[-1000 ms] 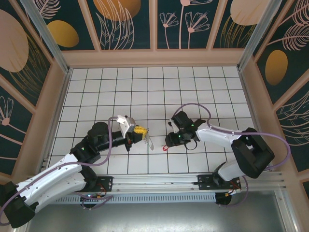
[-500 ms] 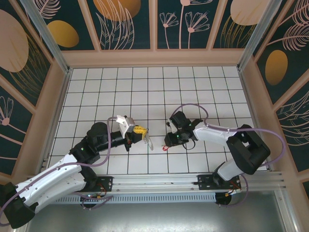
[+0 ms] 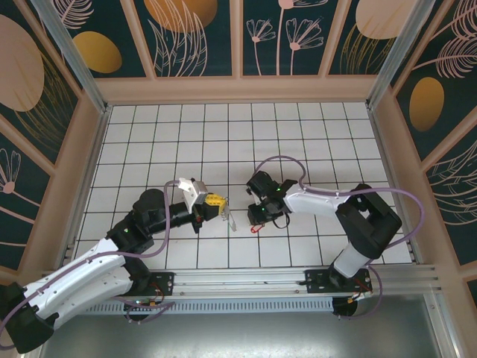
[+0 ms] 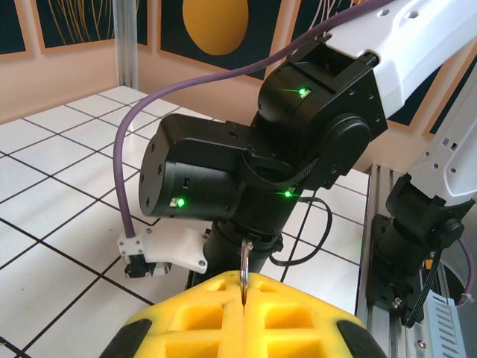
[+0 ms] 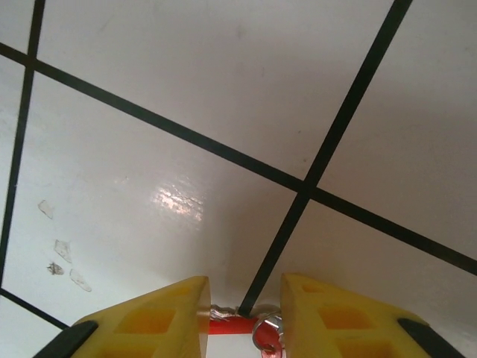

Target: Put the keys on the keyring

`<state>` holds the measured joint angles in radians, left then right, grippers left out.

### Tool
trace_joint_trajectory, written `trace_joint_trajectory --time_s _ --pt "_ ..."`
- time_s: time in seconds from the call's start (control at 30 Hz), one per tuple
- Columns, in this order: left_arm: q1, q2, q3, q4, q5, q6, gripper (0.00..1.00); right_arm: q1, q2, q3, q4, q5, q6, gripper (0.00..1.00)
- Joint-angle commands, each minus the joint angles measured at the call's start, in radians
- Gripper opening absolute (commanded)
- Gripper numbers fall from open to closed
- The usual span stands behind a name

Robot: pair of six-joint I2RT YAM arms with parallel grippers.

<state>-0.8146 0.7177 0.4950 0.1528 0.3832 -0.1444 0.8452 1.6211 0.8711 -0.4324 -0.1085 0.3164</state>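
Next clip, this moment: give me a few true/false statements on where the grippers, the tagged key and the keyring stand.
1. The left gripper is shut on the thin wire of the keyring. True.
2. The right gripper is lifted well clear of the table. False: its fingertips are down at the tiled surface.
3. The key, with its red tag, lies between the right gripper's fingers. True.
4. The two grippers work at opposite ends of the table. False: in the top view they are close together, facing each other near the middle.
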Motion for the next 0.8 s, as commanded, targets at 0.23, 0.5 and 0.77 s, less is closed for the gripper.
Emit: trace_joint_trajectory --time_s 0.23,0.5,0.77 --pt "-0.004 -0.014 -0.002 0.036 -0.006 -0.004 0.00 0.049 -0.013 -0.001 -0.141 0.141 0.025 0.33" --pt "-0.005 -0.019 -0.001 0.034 -0.004 -0.004 0.00 0.042 -0.030 -0.030 -0.110 0.128 0.035 0.21" --pt "-0.004 -0.020 -0.001 0.035 -0.004 -0.004 0.00 0.031 -0.069 -0.048 -0.112 0.128 0.046 0.13"
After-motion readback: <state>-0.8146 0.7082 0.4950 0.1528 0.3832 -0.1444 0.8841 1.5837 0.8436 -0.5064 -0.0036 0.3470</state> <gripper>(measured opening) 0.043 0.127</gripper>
